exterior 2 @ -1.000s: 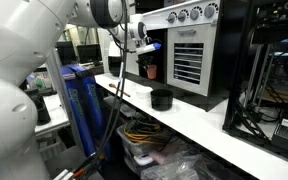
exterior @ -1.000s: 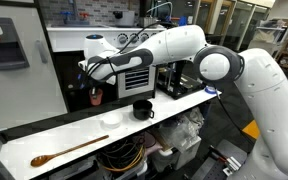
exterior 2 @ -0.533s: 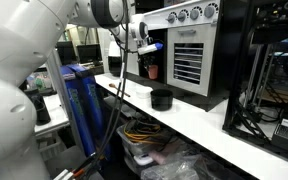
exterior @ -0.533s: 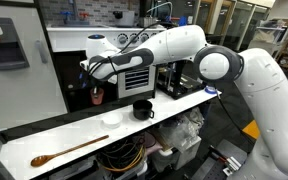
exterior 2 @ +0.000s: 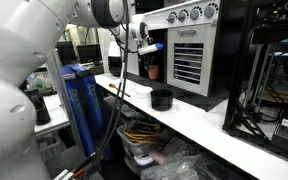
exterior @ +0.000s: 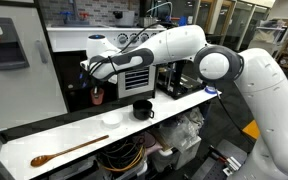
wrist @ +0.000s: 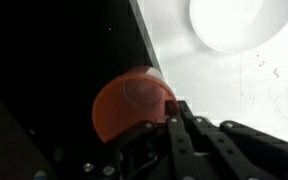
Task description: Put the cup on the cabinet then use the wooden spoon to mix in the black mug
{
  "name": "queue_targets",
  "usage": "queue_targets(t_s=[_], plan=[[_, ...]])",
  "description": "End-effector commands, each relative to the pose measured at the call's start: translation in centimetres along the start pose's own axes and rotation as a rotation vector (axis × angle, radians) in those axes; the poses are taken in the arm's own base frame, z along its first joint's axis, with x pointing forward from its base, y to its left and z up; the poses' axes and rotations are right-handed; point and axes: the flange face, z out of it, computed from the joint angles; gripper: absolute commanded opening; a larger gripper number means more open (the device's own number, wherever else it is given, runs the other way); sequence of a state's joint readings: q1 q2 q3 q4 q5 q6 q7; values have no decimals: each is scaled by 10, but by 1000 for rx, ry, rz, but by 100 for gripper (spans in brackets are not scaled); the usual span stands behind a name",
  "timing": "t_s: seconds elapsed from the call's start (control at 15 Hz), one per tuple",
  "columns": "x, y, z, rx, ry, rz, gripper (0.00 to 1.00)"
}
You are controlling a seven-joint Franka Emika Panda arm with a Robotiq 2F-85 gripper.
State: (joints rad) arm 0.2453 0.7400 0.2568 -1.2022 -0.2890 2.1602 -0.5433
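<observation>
The large dark-framed cabinet with its wide light-grey front (exterior: 64,75) stood at 10 o'clock in an exterior view and the dark gap beside it filled the wrist view's 9 o'clock half (wrist: 44,60); the white robot arm (exterior: 174,45) reached across from 3 o'clock toward it. The steel appliance with knobs and vent slats (exterior 2: 189,50) sat behind the long white counter (exterior: 79,130). The long slim light-brown wooden spoon (exterior: 69,152) lay flat at 7 o'clock on that counter, well apart from everything else; the squat glossy black mug (exterior: 142,110) stood upright near the centre, with the low white bowl (exterior: 111,118) just beside it at its 9 o'clock. The small translucent red-orange cup (exterior: 96,97) was held upright in the air before the dark gap beside the cabinet, directly under the gripper (exterior: 94,88); in the wrist view the cup (wrist: 124,105) touched the dark fingers (wrist: 179,115) at 6 o'clock, and they were clenched on it.
</observation>
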Motion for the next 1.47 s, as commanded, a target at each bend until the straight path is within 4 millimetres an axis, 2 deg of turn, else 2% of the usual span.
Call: queue_targets(t_s=[0.0, 1.4], plan=[[-8, 1, -1, 23, 14, -16, 1], [-14, 7, 7, 37, 15, -27, 1]])
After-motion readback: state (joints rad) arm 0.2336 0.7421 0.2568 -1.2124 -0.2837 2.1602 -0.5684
